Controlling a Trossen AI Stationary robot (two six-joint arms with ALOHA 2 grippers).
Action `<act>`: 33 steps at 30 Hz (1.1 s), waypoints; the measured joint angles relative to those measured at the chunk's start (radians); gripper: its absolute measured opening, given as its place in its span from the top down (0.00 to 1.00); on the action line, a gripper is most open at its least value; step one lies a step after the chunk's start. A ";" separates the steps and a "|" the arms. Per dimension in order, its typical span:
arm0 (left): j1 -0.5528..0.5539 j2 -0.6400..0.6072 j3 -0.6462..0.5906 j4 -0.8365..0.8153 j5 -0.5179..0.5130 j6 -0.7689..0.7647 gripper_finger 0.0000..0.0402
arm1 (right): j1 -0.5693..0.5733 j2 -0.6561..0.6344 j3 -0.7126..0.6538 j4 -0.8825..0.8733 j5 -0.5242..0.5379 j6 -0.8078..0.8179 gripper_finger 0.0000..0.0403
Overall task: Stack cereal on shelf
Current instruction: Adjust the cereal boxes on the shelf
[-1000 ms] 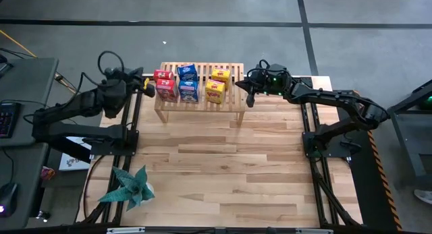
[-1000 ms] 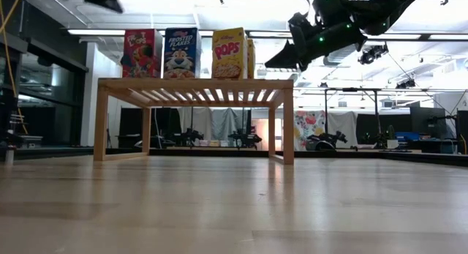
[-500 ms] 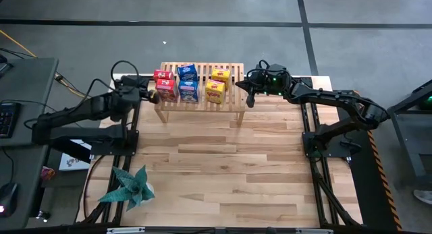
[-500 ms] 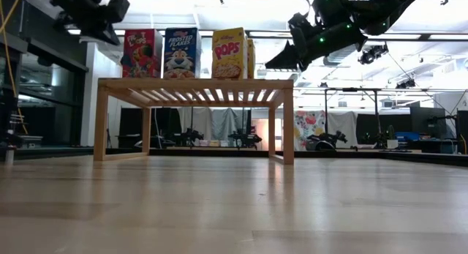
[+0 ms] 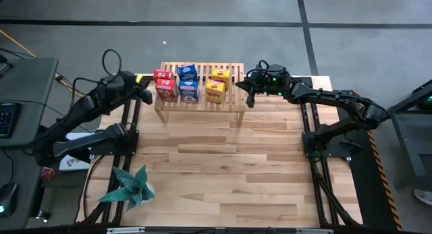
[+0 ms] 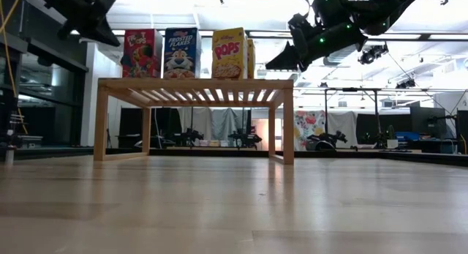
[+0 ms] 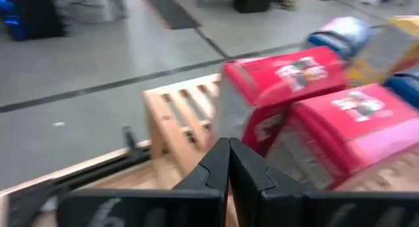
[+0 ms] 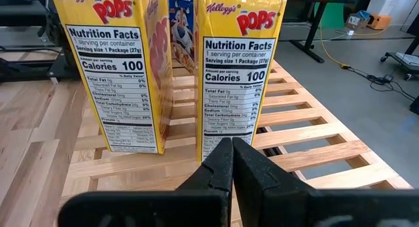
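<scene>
Six cereal boxes stand upright on the slatted light-wood shelf (image 5: pixel 233 99) at the table's far edge: two red (image 5: pixel 167 90), two blue (image 5: pixel 189 90), two yellow (image 5: pixel 215 91). My left gripper (image 5: pixel 147 96) is shut and empty, hovering just off the shelf's left end beside the red boxes (image 7: pixel 308 76). My right gripper (image 5: pixel 249 99) is shut and empty, hovering off the shelf's right end, level with the yellow boxes (image 8: pixel 236 76). In the low view the left gripper (image 6: pixel 111 40) and the right gripper (image 6: pixel 272 64) hang at box height above the shelf's top.
A teal spiky plant (image 5: pixel 129 187) lies near the table's front left corner. The plank tabletop (image 5: pixel 223 166) stretches in front of the shelf. Black arm frames (image 5: pixel 128 133) stand along both side edges.
My left gripper has come down from higher up to box height beside the red boxes, staying shut. The boxes have not moved.
</scene>
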 joint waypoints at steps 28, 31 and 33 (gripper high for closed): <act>0.281 0.089 0.000 0.088 0.433 0.067 1.00 | 0.000 0.001 0.000 -0.031 0.000 0.000 1.00; 0.281 0.067 0.000 0.099 0.399 0.077 1.00 | 0.000 0.001 0.000 -0.029 0.001 -0.023 1.00; 0.281 0.048 0.000 0.111 0.385 0.084 1.00 | 0.000 0.001 0.000 -0.018 0.030 -0.035 1.00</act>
